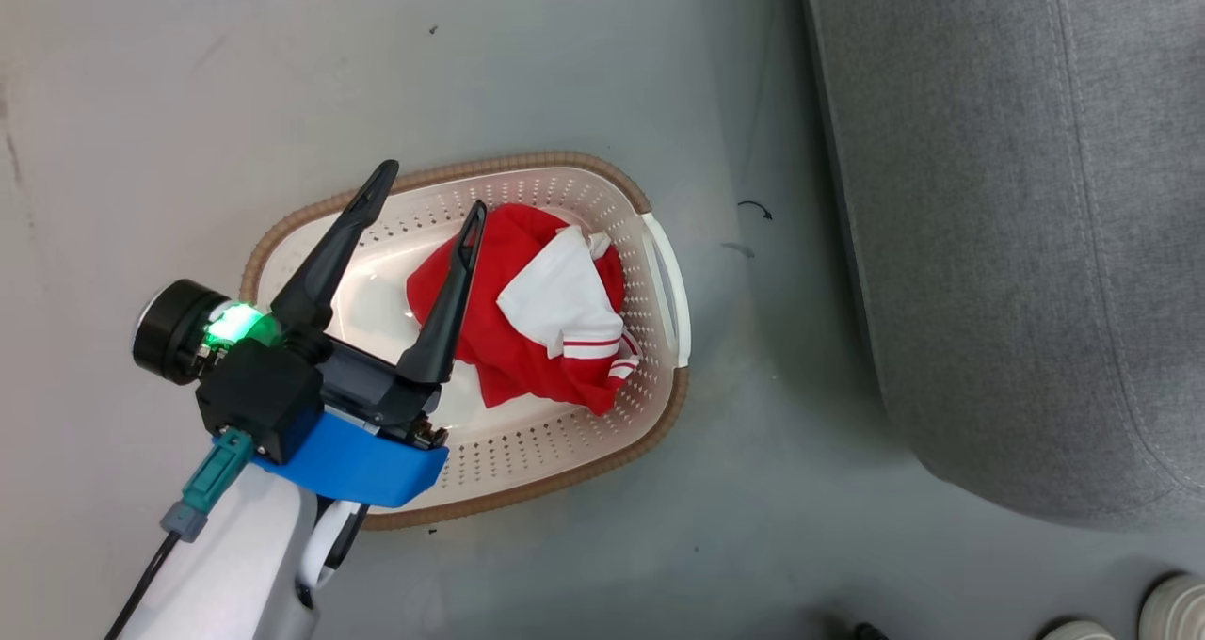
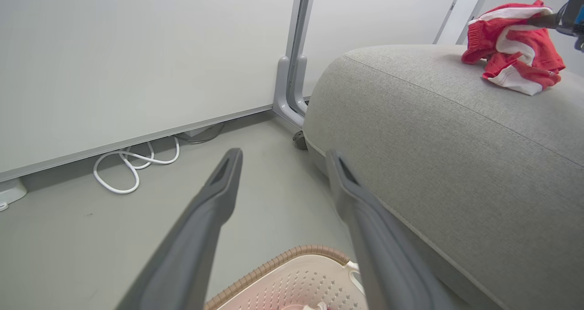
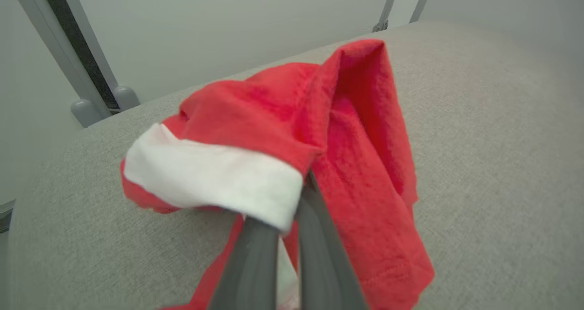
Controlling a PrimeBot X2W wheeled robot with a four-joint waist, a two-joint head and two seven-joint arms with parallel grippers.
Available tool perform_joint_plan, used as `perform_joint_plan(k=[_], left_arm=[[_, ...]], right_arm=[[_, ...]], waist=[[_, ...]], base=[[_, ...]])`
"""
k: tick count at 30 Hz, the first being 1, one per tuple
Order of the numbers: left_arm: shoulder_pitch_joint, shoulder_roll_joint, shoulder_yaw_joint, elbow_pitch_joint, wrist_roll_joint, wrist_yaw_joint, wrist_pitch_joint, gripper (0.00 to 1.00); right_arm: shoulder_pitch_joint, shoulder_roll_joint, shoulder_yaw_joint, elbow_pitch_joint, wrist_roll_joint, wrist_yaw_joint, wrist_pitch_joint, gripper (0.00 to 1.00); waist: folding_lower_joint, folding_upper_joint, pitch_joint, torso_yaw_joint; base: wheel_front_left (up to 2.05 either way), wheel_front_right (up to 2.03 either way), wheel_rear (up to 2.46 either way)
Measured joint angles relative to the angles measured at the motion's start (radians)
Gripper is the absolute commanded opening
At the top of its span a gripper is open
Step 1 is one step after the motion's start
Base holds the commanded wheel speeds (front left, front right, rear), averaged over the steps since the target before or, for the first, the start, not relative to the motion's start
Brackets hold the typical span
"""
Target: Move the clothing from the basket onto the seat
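The left gripper (image 1: 431,193) stands wide open, its two long dark fingers (image 1: 329,254) splayed in a V from a black wrist block. Just behind that block sit a blue collar (image 1: 348,471) and a lit green lamp (image 1: 235,323), and the pale left forearm (image 1: 226,565) runs back from there. The right gripper (image 3: 292,219) is closed, its fingers side by side, with a red garment (image 3: 356,164) pinched at their tips.

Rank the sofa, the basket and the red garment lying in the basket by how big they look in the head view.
1. sofa, largest, though the frame crops it
2. basket
3. red garment, smallest
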Motion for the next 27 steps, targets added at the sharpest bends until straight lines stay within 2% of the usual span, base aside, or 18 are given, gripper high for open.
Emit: perform_joint_plan(k=[1, 2, 7, 17, 27], left_arm=[[0.001, -0.001, 0.0, 0.002, -0.001, 0.0, 0.0, 1.0], [0.002, -0.004, 0.0, 0.005, -0.001, 0.0, 0.0, 1.0], [0.012, -0.028, -0.001, 0.03, -0.011, 0.0, 0.0, 1.0], [0.063, -0.109, 0.042, 0.103, -0.044, 0.001, -0.001, 1.0], [0.149, -0.191, 0.119, 0.206, -0.074, -0.005, -0.001, 1.0]], right_arm=[[0.007, 0.008, -0.004, 0.01, -0.013, 0.0, -0.001, 0.86], [0.012, 0.021, -0.01, 0.016, -0.019, 0.0, -0.006, 1.0], [0.039, 0.053, -0.006, 0.03, -0.034, 0.0, -0.01, 1.0], [0.215, 0.086, 0.111, 0.001, 0.0, 0.0, -0.059, 1.0], [0.536, 0.154, 0.297, -0.18, 0.073, 0.0, -0.134, 1.0]], waist=[[0.0, 0.0, -0.006, 0.002], [-0.0001, 0.0, -0.012, 0.003], [-0.0001, -0.0001, -0.057, 0.008], [-0.0003, 0.0, -0.211, 0.031], [-0.0004, 0.0, -0.408, 0.07]], base=[[0.0, 0.0, 0.0], [0.0, 0.0, 0.0], [0.0, 0.0, 0.0], [0.0, 0.0, 0.0], [0.0, 0.0, 0.0]])
